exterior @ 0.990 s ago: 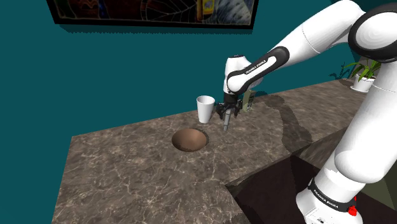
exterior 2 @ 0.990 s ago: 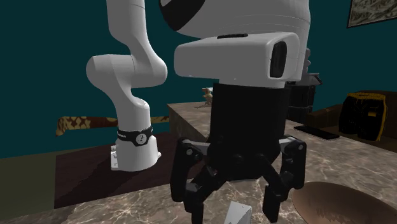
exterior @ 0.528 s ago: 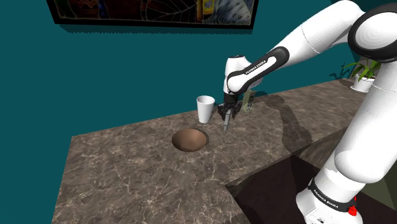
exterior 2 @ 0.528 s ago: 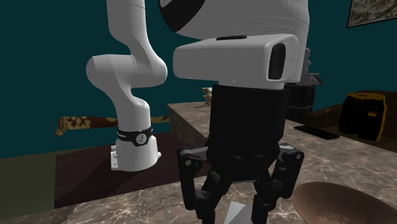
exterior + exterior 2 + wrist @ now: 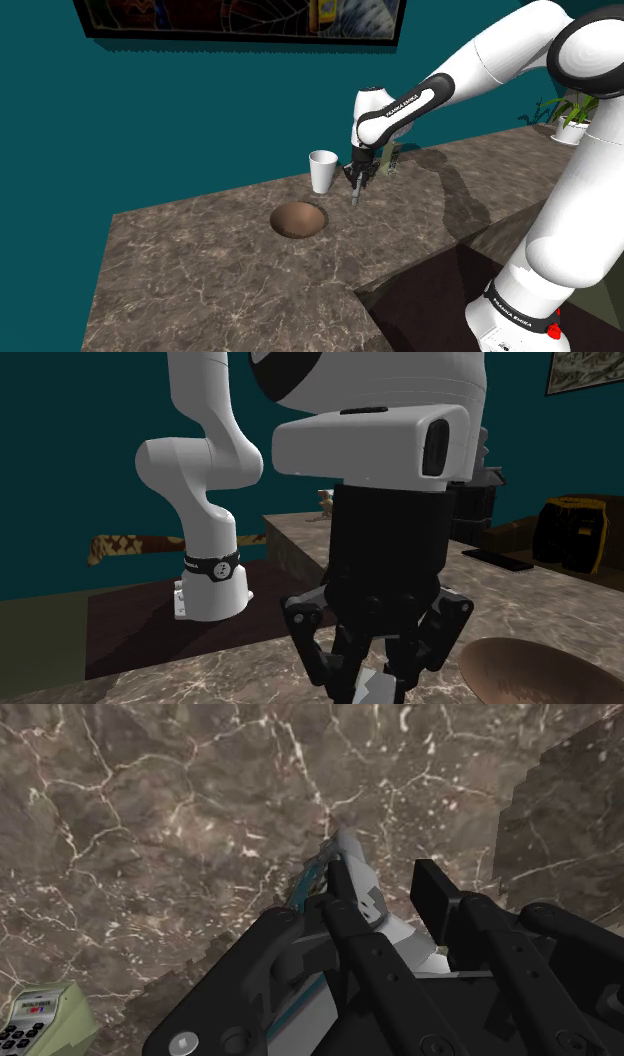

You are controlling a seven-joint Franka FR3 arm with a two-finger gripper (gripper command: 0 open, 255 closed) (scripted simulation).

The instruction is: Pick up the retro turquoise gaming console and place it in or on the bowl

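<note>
The black gripper (image 5: 372, 688) has its fingers drawn in tight, pinching the console (image 5: 377, 682), a thin pale grey slab standing on edge on the marble counter (image 5: 200, 270). From the shoulder side the hand sits just beside a white cup (image 5: 322, 170), with the brown bowl (image 5: 299, 220) near, towards that view's lower left. The wrist camera brings out a turquoise stripe along the console's edge and, off by itself, a pale green keypad gadget (image 5: 40, 1019)
</note>
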